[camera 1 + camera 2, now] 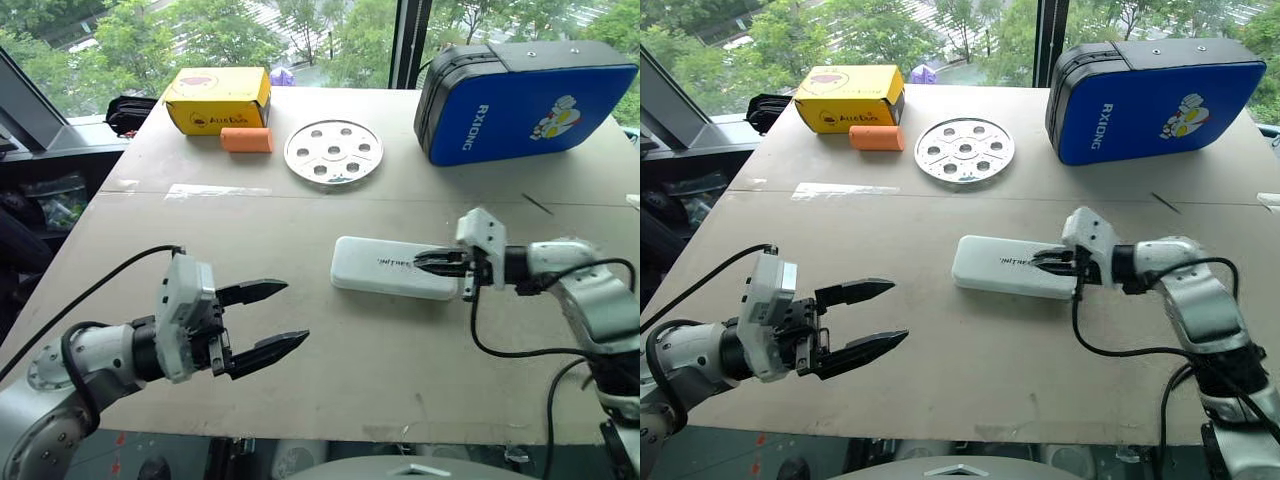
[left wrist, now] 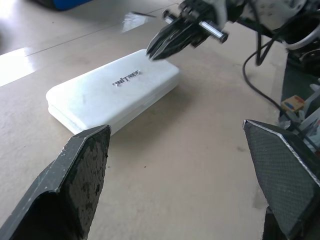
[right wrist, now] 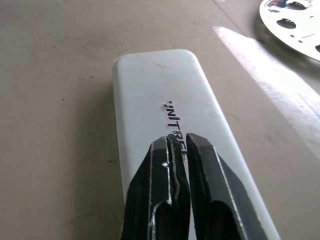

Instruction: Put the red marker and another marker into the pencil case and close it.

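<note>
Head views: the pencil case (image 1: 392, 268) lies flat on the table (image 1: 330, 360) with its lid on top, lettering up. The right gripper (image 1: 432, 262) hangs over the case's right end, its black fingers drawn almost together with nothing between them. The left gripper (image 1: 262, 322) hovers well to the left of the case and nearer the robot, jaws spread wide and empty. Beyond the case stand a round metal disc (image 1: 333, 152), a yellow box (image 1: 217, 99) with an orange cylinder (image 1: 246, 140) just before it, and a big blue zip case (image 1: 525, 98).

Left wrist view: the case (image 2: 114, 91) lies closed — the right gripper (image 2: 159, 48) poised above its far end.

Right wrist view: the fingers (image 3: 205, 200) stand over the lid (image 3: 165, 95), a thin slit between them; whether they touch it I cannot tell.
</note>
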Controlling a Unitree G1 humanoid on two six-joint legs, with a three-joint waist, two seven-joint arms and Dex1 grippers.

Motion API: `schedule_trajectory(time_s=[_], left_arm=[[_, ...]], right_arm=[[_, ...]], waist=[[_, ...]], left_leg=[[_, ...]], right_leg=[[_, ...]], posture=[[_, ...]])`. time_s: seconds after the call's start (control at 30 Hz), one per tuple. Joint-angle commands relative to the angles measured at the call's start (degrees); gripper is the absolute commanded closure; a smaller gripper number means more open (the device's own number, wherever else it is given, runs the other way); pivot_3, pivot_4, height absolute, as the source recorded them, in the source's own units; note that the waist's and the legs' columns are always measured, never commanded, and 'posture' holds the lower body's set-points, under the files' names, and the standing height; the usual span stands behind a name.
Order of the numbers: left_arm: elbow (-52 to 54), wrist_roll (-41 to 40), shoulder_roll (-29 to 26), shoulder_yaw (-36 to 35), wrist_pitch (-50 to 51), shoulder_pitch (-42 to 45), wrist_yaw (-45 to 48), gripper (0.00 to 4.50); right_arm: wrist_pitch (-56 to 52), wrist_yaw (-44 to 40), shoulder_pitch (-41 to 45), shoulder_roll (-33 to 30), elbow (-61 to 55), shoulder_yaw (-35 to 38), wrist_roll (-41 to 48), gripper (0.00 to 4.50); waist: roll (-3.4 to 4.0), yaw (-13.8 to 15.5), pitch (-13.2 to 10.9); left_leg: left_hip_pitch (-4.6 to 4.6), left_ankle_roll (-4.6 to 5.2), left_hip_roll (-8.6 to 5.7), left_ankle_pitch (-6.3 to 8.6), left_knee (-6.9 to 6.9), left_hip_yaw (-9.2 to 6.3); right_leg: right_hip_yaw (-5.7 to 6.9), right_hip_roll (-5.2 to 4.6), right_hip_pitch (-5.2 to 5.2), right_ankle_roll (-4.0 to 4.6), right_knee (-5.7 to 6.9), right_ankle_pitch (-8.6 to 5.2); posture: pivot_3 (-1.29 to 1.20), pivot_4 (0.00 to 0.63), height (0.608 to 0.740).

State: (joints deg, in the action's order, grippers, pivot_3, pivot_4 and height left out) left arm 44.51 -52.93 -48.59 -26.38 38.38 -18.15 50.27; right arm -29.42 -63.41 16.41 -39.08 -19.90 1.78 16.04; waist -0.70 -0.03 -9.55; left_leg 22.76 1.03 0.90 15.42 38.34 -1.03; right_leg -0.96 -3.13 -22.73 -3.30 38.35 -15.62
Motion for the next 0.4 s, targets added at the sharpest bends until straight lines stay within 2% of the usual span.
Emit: schedule_trajectory(time_s=[0.03,0.17,0.23,0.4], left_arm=[[0.20,3.24,0.56,-2.33,-1.73,-4.94,0.58,0.21],[-2.23,6.79,1.22,-5.81,-3.52,-11.93,2.87,0.21],[-3.32,8.52,1.27,-6.93,-4.19,-15.09,4.34,0.21],[-5.59,9.28,-0.01,-7.35,-4.67,-17.29,8.55,0.21]], right_arm=[[0.89,-1.28,-14.76,-3.99,-6.94,14.61,4.66,2.70],[4.20,-4.32,-33.46,-4.86,-9.24,29.07,6.37,0.68],[6.51,-5.63,-39.71,-4.59,-9.66,33.89,6.55,0.01],[8.29,-6.16,-47.74,-3.91,-9.75,39.92,8.33,0.01]], waist=[[-0.07,0.64,0.06],[0.08,0.78,0.01],[0.22,0.49,0.03],[0.16,0.25,0.06]], left_leg=[[0.01,0.00,0.01,0.00,-0.04,-0.09],[0.10,0.01,0.10,0.01,-0.17,-0.21],[-0.03,0.02,0.12,0.01,-0.18,-0.04],[-0.28,0.02,0.38,0.01,-0.06,0.41]], right_leg=[[0.07,0.01,0.05,0.00,-0.15,0.00],[0.05,0.10,0.12,0.01,-0.40,-0.01],[0.05,0.17,0.11,0.01,-0.34,-0.01],[-0.21,0.37,0.19,0.33,-0.37,-0.10]], posture=[[0.00,0.150,0.740],[0.00,0.150,0.740],[0.00,0.150,0.740],[0.00,0.150,0.740]])
